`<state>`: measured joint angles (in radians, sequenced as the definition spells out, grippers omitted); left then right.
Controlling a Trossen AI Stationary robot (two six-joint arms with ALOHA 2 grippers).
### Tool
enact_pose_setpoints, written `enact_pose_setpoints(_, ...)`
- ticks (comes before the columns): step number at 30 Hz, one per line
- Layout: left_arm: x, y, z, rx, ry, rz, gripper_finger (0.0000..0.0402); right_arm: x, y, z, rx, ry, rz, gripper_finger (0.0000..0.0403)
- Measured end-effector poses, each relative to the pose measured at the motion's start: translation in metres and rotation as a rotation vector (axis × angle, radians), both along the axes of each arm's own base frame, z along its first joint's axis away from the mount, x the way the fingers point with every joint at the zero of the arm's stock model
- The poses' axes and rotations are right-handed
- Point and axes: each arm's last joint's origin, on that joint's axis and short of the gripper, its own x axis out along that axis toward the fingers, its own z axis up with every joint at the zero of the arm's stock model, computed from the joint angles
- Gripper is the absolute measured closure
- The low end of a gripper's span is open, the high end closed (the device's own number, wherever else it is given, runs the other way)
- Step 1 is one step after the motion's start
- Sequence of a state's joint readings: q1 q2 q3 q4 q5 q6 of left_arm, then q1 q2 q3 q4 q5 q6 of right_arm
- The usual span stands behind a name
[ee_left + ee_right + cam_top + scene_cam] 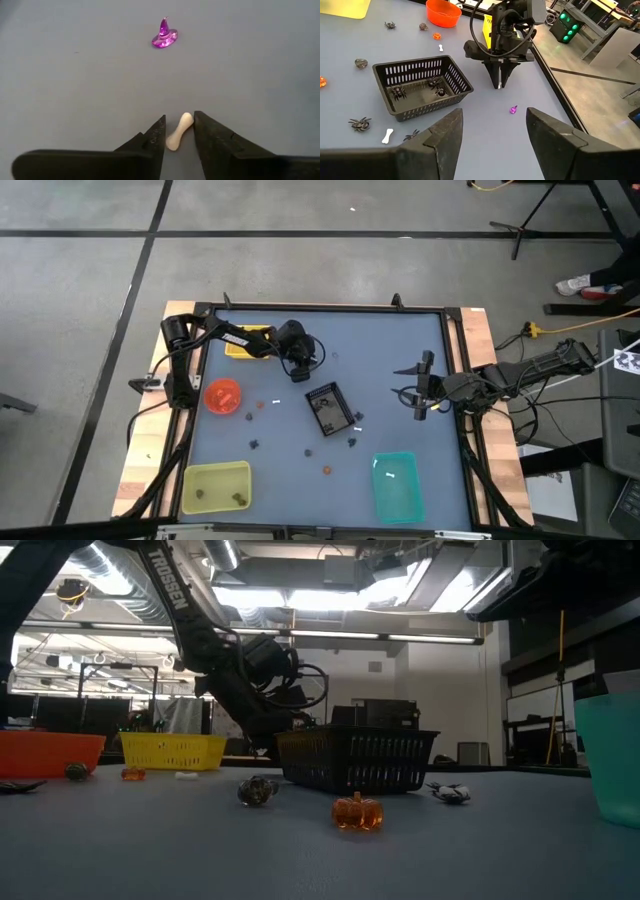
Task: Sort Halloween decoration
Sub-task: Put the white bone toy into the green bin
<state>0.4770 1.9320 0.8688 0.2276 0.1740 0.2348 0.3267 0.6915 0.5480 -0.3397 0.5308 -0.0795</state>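
My left gripper [498,82] points down at the table's far middle, beyond the black tray [455,75], closing on a small white bone [179,132]. A purple witch hat [164,36] stands on the table a little ahead of it and also shows in the right wrist view [513,109]. My right gripper [494,130] is open and empty above the table's right part. Black spiders [398,91] lie in the black tray. Other trinkets lie loose on the table: a spider [359,122], another bone [387,135] and an orange pumpkin [357,812]. My left gripper has the white bone between its two fingertips [156,137], which come from above, pointing down. The bone's shaft [180,131] lies slanted in the narrow gap. It still rests on the table.
An orange bowl [222,395] and a yellow container [240,348] stand at the far left. A yellow-green tray [215,480] is at the near left and a teal container [395,490] at the near right. A raised frame [330,308] edges the table.
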Motion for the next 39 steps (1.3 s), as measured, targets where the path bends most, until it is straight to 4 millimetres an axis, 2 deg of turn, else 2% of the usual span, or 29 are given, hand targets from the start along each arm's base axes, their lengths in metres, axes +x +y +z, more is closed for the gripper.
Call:
enact_pose_setpoints(22, 0.0008, -0.0007, 0.0001, 0.004, -0.011, -0.005, 0.0391, 0.0000, 0.0000, -0.0001, 0.000, 0.000, 0.000, 0.0187)
enact_pose_setpoints(31, 0.0016, 0.0002, 0.0009, -0.028, -0.034, 0.039, 0.0397, 0.0000, 0.0000, 0.0000, 0.000, 0.000, 0.000, 0.0187)
enact_pose_setpoints(39, 0.0069, 0.0043, 0.0054, -0.047, -0.132, 0.134, 0.0397, 0.0000, 0.0000, -0.0001, 0.000, 0.001, 0.000, 0.0187)
